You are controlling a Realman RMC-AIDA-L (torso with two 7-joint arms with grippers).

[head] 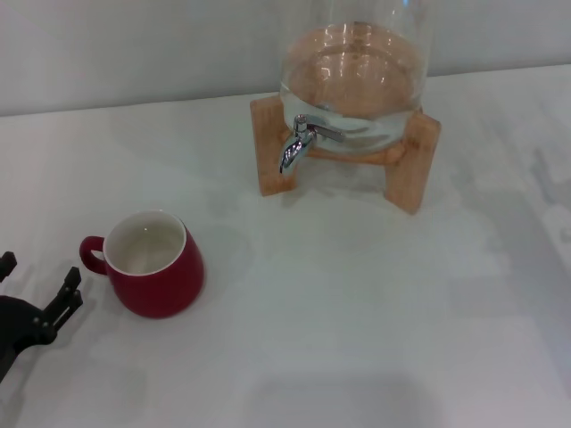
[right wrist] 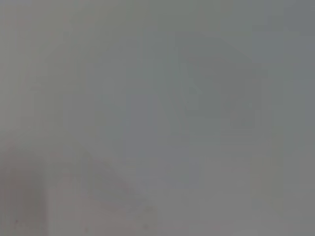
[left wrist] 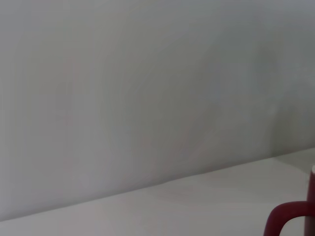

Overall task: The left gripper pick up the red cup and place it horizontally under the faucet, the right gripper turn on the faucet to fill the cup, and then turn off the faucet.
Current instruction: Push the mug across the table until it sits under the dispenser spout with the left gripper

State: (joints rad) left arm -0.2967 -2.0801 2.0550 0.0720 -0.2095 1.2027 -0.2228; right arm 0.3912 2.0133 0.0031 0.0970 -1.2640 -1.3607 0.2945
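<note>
The red cup (head: 153, 262) stands upright on the white table at the left, white inside, its loop handle pointing left. Its handle also shows at the edge of the left wrist view (left wrist: 288, 219). My left gripper (head: 37, 283) is at the far left edge, just left of the cup's handle, open and empty, not touching the cup. The chrome faucet (head: 298, 143) points down from the front of the clear glass dispenser (head: 352, 76) on its wooden stand (head: 412, 160) at the back middle. My right gripper is out of view.
The white table (head: 357, 303) stretches between the cup and the dispenser and to the right. A pale wall rises behind the dispenser. The right wrist view shows only a blank grey surface.
</note>
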